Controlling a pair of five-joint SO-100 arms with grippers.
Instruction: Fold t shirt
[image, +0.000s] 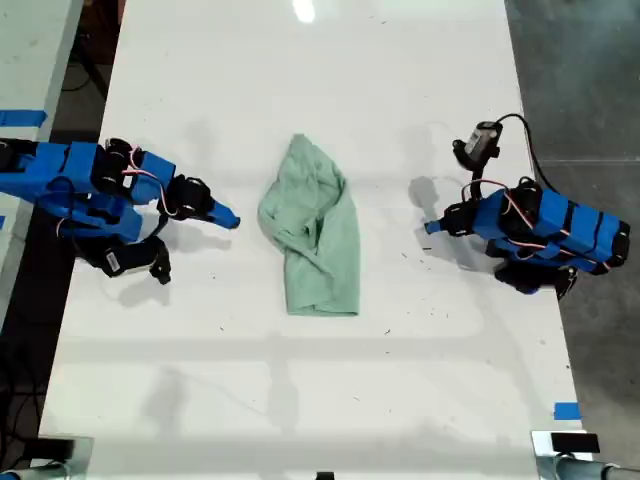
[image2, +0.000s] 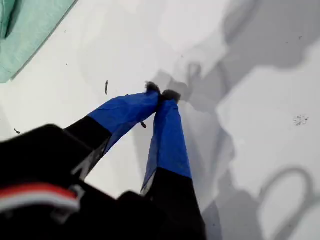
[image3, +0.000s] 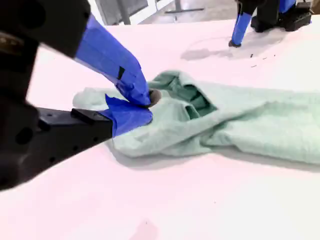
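The t shirt (image: 315, 240) is a pale mint-green, wrinkled bundle lying lengthwise in the middle of the white table, narrow at its far end and wider at its near end. It also shows as a straight-edged corner of the t shirt (image2: 30, 35) and as a long twisted fold of the t shirt (image3: 240, 125). My first gripper (image: 430, 228) (image2: 161, 92) is on the exterior view's right, shut, tips down on bare table a short way from the cloth. My second gripper (image: 230, 221) (image3: 142, 105) is on the exterior view's left, shut on nothing, just short of the shirt's edge.
The white table (image: 300, 400) carries only the shirt and both arms. A camera with a cable (image: 485, 140) sits above the arm on the exterior view's right. Blue tape (image: 565, 410) marks the table's near edge there. Another table (image: 30, 60) stands beyond the exterior view's left edge.
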